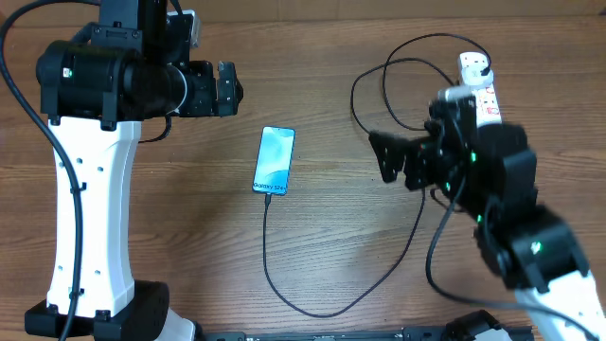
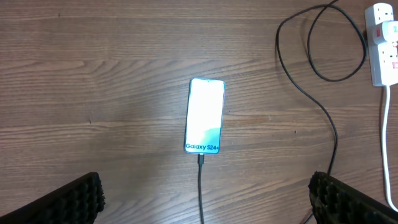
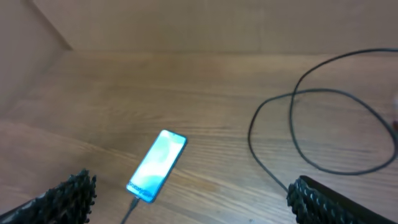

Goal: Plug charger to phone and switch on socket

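Both pincers hang spread and empty: the left pincer (image 1: pixel 230 88) over the desk (image 1: pixel 189 208) left of the phone (image 1: pixel 274 160), the right pincer (image 1: pixel 383 156) between phone and socket (image 1: pixel 476 68). With the phone lying flat and lit and the charger (image 1: pixel 312 313) seated in its lower edge, the switch looks like what is left: bring the right pincer over and press a red switch squarely, clear of the cable

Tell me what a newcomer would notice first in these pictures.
The phone glows blue at centre, the black cable in its near end. The cable loops toward the white power strip at far right. The left gripper and right gripper hang open either side of the phone.
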